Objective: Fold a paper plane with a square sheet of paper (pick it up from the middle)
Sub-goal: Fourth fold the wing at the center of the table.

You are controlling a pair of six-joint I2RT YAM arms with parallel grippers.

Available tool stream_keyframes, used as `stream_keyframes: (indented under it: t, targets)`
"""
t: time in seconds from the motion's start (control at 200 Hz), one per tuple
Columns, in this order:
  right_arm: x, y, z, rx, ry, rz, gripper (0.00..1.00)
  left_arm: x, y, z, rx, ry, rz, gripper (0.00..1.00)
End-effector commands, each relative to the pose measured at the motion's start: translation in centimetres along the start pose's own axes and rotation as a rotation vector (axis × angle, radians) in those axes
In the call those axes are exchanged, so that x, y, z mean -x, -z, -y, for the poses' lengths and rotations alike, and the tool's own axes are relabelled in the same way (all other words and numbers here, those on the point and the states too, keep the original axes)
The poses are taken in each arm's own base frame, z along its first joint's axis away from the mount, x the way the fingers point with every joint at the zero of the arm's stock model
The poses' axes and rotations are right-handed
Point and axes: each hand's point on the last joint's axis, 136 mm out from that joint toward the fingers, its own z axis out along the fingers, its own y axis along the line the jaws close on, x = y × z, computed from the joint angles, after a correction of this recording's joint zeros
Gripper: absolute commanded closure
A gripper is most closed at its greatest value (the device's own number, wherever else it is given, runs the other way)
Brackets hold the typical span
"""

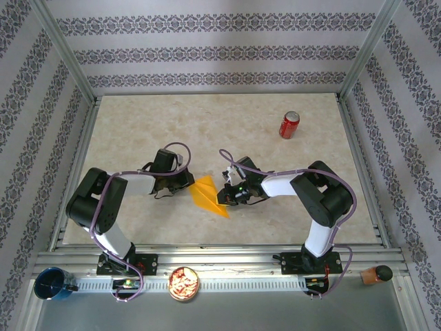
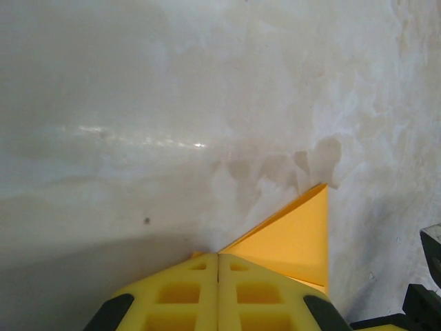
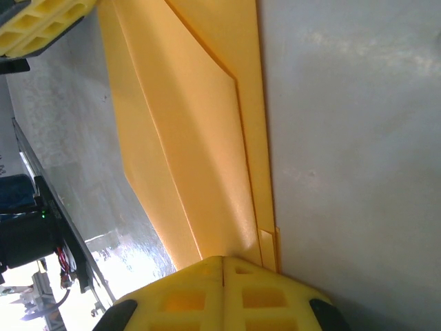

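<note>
Bowl (image 1: 171,284) on the near rail holds pale snack bits; blue cup (image 1: 38,283), contents unclear. Folded orange paper (image 1: 209,196) lies mid-table, left gripper (image 1: 187,182) and right gripper (image 1: 224,196) pressed together, tips at its opposite ends

The left gripper (image 1: 189,182) and right gripper (image 1: 222,196) flank the folded paper (image 1: 206,194) closely — beyond lies open tabletop (image 1: 172,124), with a red soda can (image 1: 289,125) far right.

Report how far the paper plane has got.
Done: the sheet is already folded into a narrow, pointed, layered paper plane. In hand: the left gripper and right gripper, both shut, have their tips at its opposite sides; pinching or pressing is unclear. Left: probably final wing creases, then release.
</note>
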Motion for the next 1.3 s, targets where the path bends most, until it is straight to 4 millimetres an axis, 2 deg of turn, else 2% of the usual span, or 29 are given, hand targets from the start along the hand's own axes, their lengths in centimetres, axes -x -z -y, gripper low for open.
stream_keyframes:
  t: [0.0,0.26,0.35,0.455,0.605,0.704,0.769,0.969,1.129,1.294]
  targets:
    - [-3.1,-0.3,4.4,-0.137,-0.095,-0.084,1.00,1.4,0.9,-3.0,0.115,0.025,0.036,0.94]
    - [-3.0,-0.3,4.4,-0.138,-0.098,-0.078,1.00,2.7,3.7,0.1,0.044,0.024,0.109,0.93]
    - [-3.0,-0.3,4.4,-0.138,-0.101,-0.078,1.00,2.6,4.5,1.3,0.008,0.027,0.125,0.93]
    - [-3.0,-0.3,4.4,-0.139,-0.102,-0.076,1.00,1.0,4.2,3.7,-0.035,-0.011,0.090,0.93]
    - [-3.0,-0.2,4.4,-0.140,-0.105,-0.074,1.00,-2.7,2.3,6.7,-0.094,-0.042,0.021,0.93]
    - [-3.0,-0.1,4.4,-0.142,-0.108,-0.073,1.00,-4.8,0.9,7.6,-0.105,-0.055,-0.022,0.93]
    - [-3.1,-0.2,4.4,-0.142,-0.109,-0.073,1.00,-5.8,0.1,7.4,-0.106,-0.047,-0.039,0.93]
    - [-3.2,-0.2,4.5,-0.143,-0.112,-0.077,1.00,-6.5,-1.5,4.0,-0.010,-0.044,-0.053,0.94]
    - [-3.2,-0.2,4.4,-0.143,-0.109,-0.076,1.00,-5.8,-1.5,0.4,0.044,0.006,-0.047,0.94]
    - [-3.4,-0.2,4.5,-0.149,-0.111,-0.082,1.00,-4.6,-0.7,-0.4,0.059,0.025,-0.030,0.93]
